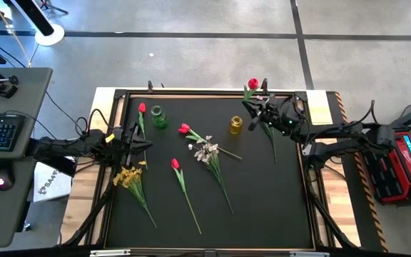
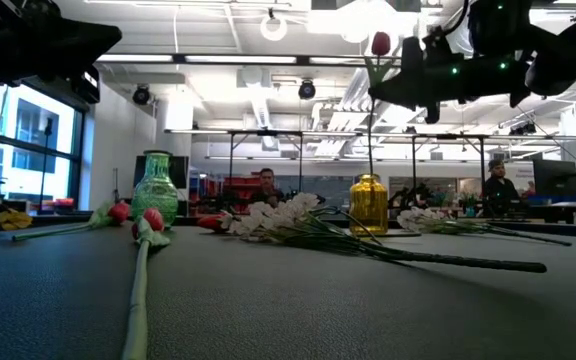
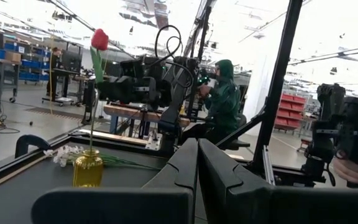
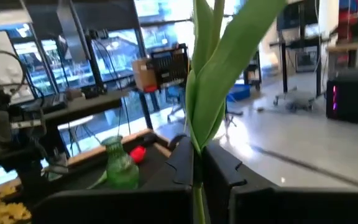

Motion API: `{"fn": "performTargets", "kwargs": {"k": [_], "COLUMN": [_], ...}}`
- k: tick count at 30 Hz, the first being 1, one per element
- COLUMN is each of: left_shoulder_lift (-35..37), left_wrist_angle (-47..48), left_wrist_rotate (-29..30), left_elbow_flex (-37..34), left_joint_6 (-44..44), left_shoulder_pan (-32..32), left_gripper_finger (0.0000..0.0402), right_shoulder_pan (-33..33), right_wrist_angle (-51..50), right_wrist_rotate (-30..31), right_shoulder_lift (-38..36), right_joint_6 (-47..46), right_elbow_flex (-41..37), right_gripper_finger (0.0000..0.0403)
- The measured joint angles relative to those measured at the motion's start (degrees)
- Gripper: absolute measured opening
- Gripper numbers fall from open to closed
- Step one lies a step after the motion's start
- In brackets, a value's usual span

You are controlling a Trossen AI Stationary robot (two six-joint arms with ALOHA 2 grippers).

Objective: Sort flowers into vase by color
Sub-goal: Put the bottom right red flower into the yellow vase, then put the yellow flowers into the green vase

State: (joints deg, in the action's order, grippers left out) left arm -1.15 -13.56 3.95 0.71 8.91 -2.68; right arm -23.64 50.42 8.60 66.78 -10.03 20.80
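The left gripper (image 1: 143,145) sits at nine o'clock on the black mat (image 1: 262,207), fingers pressed together on nothing, just above the yellow blossom spray (image 1: 128,176). Toward eleven o'clock stands the green vase (image 1: 159,118), a red tulip (image 1: 142,113) beside it. At centre lie two more tulips and white sprays (image 1: 207,151). At one o'clock — beside the yellow vase (image 1: 235,125) — the right gripper (image 1: 257,108) is clamped on a raised tulip's stem (image 4: 197,124).
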Motion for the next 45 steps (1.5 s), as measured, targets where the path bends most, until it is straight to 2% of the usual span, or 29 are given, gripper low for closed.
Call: {"fn": "performTargets", "kwargs": {"k": [10,20,24,28,36,41,45], "left_shoulder_lift": [0.0,0.0,0.02,0.02,0.02,0.02,-0.33], "left_wrist_angle": [0.0,-0.02,0.0,-0.03,0.35,0.37,0.35], "left_wrist_rotate": [1.77,1.87,1.85,1.83,1.05,1.07,1.09], "left_elbow_flex": [0.01,0.01,0.02,0.02,0.01,0.01,0.02], "left_joint_6": [-0.02,-0.03,-0.02,-0.02,1.4,0.93,0.42], "left_shoulder_pan": [0.0,0.0,0.0,0.0,0.0,0.0,0.0], "left_gripper_finger": [0.0,0.0,0.0,0.0,0.0,0.0,0.0], "right_shoulder_pan": [0.0,0.0,-0.02,0.0,1.96,7.24,13.99], "right_wrist_angle": [-4.72,-6.88,-18.27,-35.76,-68.0,-78.27,-79.04], "right_wrist_rotate": [0.87,-0.63,0.04,2.37,6.24,10.27,10.67], "right_shoulder_lift": [0.0,0.0,-0.17,-0.17,-0.2,-0.56,-1.33], "right_joint_6": [-1.63,-1.92,-0.95,1.25,1.08,-0.37,-3.11], "right_elbow_flex": [0.0,0.39,4.94,12.51,28.04,31.61,29.51], "right_gripper_finger": [0.003,0.0138,0.0182,0.0209,0.0213,0.02,0.0191]}}
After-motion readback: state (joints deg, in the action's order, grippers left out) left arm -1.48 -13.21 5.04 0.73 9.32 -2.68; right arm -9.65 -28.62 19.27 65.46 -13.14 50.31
